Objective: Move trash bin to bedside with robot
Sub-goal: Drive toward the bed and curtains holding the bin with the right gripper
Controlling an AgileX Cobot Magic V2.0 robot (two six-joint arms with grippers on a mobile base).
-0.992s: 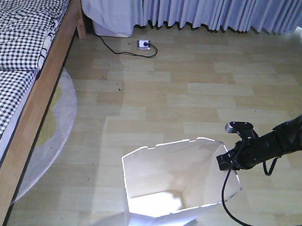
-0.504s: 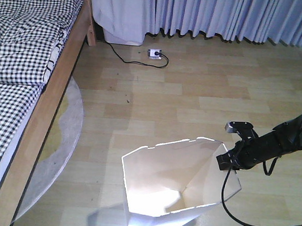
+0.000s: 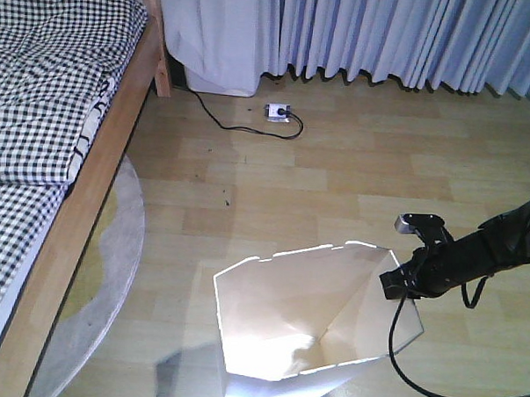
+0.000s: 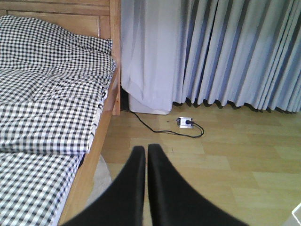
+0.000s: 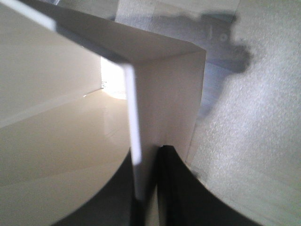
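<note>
While my right gripper (image 5: 146,155) clamped the white trash bin (image 3: 277,313) by its rim, my left gripper (image 4: 146,149) had its fingers together.

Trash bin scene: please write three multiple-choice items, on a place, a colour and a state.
1. The bed frame stands where from the trash bin? A right B left C behind
2. The bedding is: A plain blue B red striped C black-and-white checked
3. The right end effector is: A shut on the trash bin rim B open C unseen
Answers: B, the frame lies along the left edge; C, checks show; A, fingers pinch the bin wall.
</note>
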